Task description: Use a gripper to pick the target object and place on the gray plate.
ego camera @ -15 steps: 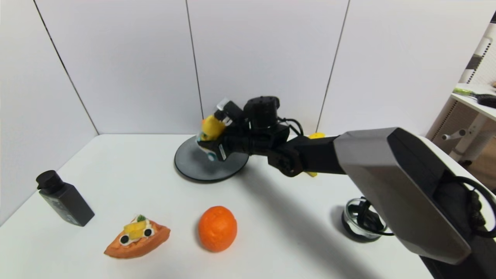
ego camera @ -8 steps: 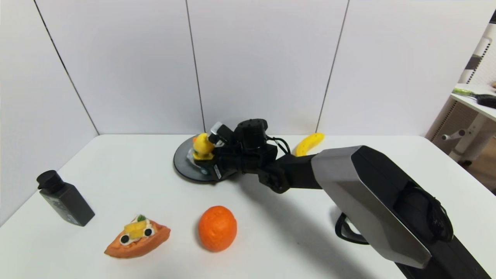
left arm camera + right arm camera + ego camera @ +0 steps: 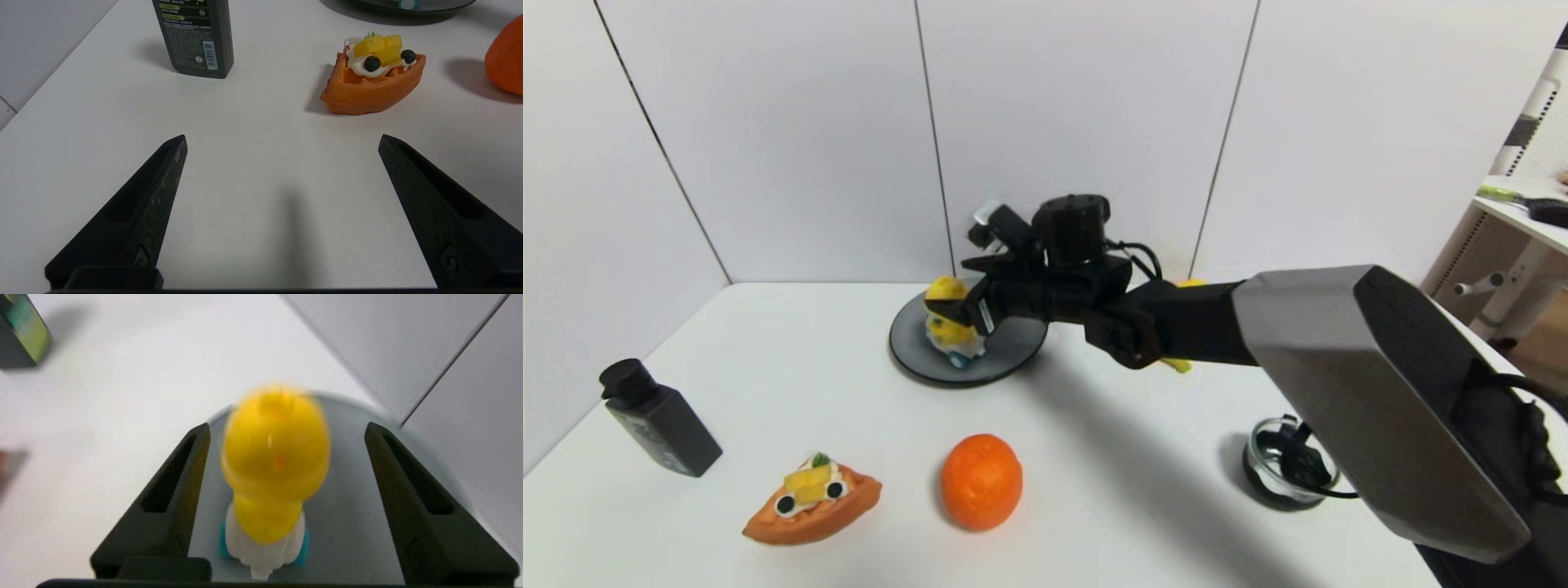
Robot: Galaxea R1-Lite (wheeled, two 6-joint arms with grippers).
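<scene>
The yellow duck toy (image 3: 947, 320) with its white base and blue wheels stands upright on the gray plate (image 3: 1013, 353) at the back of the table. My right gripper (image 3: 956, 298) is open and level with the duck's head. In the right wrist view the duck (image 3: 274, 465) sits between the spread fingers (image 3: 171, 498) without touching them, on the plate (image 3: 347, 522). My left gripper (image 3: 282, 141) is open and empty above the bare table, out of the head view.
A black bottle (image 3: 660, 418), a waffle slice toy (image 3: 810, 500) and an orange (image 3: 980, 480) lie along the table's front. A glass bowl (image 3: 1278, 474) sits at the right. A banana (image 3: 1188, 286) is mostly hidden behind my right arm.
My right gripper lowered the duck onto the plate, opened and let it go, then rose a little. The duck now stands free on the plate.
</scene>
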